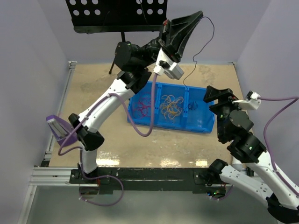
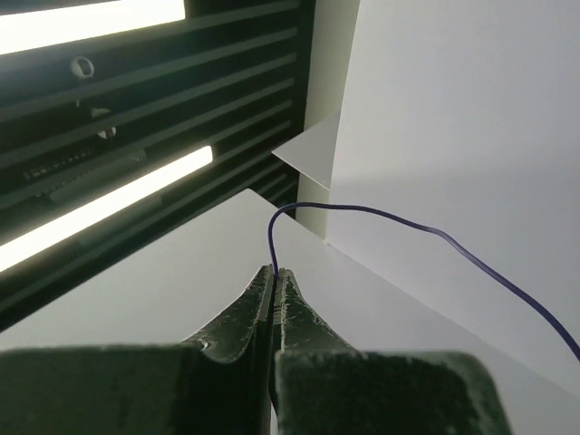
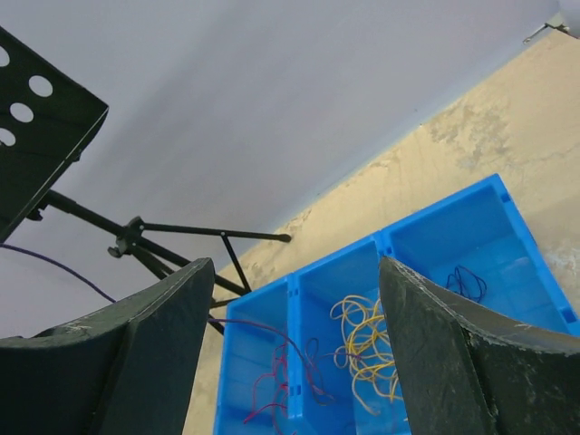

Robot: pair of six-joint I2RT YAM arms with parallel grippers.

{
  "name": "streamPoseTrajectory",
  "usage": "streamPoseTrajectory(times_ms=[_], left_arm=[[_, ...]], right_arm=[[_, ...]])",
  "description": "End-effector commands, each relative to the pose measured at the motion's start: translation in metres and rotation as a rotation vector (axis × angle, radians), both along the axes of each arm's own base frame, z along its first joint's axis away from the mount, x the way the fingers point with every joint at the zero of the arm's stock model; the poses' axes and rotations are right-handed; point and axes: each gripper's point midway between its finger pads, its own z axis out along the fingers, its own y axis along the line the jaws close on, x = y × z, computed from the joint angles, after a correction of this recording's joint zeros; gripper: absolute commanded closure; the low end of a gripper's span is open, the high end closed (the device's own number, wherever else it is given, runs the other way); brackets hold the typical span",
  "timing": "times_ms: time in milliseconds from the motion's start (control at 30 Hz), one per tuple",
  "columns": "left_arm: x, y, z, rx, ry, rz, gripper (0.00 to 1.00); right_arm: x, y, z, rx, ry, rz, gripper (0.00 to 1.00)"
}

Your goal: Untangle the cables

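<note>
A blue tray (image 1: 170, 126) with three compartments holds red wires (image 1: 144, 107) on the left, yellow wires (image 1: 171, 106) in the middle and a small dark blue wire (image 1: 194, 105) on the right. My left gripper (image 1: 200, 16) is raised high over the back of the table. It is shut on a thin dark purple wire (image 1: 195, 59), which hangs down into the tray. The left wrist view shows the jaws (image 2: 274, 272) pinched on that wire (image 2: 408, 222). My right gripper (image 1: 216, 95) is open and empty above the tray's right end. Between its fingers (image 3: 294, 265) I see the red wires (image 3: 272, 385) and yellow wires (image 3: 362, 340).
A black music stand (image 1: 117, 14) stands at the back, and its legs show in the right wrist view (image 3: 181, 231). A purple object (image 1: 58, 125) lies at the table's left edge. Pale walls close in the left, back and right sides.
</note>
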Motion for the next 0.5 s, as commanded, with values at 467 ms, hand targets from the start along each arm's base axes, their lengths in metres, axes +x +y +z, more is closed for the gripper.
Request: streamPoseTrajectory(times_ms=[467], left_arm=[[-0.032,-0.003,0.006,-0.227,-0.427,0.129,1.0]], right_arm=[[-0.017,-0.018,-0.015,0.051,-0.044,-0.011,0.21]])
